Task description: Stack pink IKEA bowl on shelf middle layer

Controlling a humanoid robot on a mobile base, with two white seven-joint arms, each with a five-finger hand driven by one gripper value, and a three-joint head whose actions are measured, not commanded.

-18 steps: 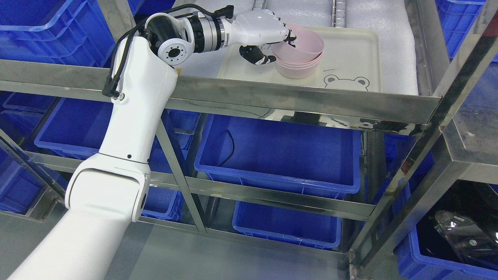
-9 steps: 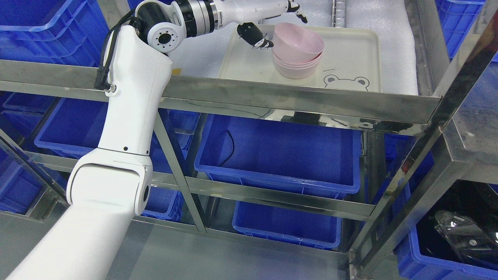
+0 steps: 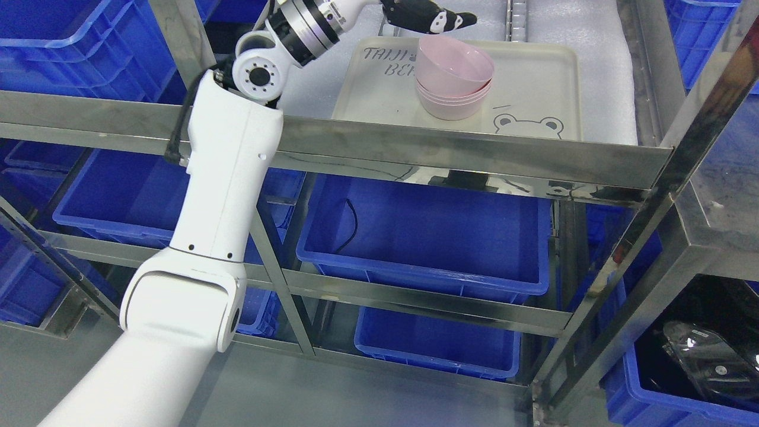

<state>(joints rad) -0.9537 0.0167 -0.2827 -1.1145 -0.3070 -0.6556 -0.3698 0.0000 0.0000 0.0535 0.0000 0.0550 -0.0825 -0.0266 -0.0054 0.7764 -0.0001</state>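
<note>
A stack of pink bowls (image 3: 454, 77) stands on a cream tray (image 3: 533, 89) with a bear drawing, on the steel shelf. The top bowl sits tilted in the ones below. My left hand (image 3: 428, 18) is at the top edge of the picture, above and just left of the stack, lifted clear of it. Its fingers are spread and hold nothing. The left arm (image 3: 225, 178) rises from the lower left, in front of the shelf rail. The right arm is out of view.
The shelf's steel front rail (image 3: 450, 155) crosses the picture below the tray. White foam lining (image 3: 599, 35) covers the shelf around the tray. Blue bins (image 3: 427, 237) fill the layers below and the racks at left. A steel upright (image 3: 670, 196) slants at right.
My left hand let go of the top pink bowl, opened and rose up away from the stack. The bowl stays tilted on the stack. The arm shifted a little to the right.
</note>
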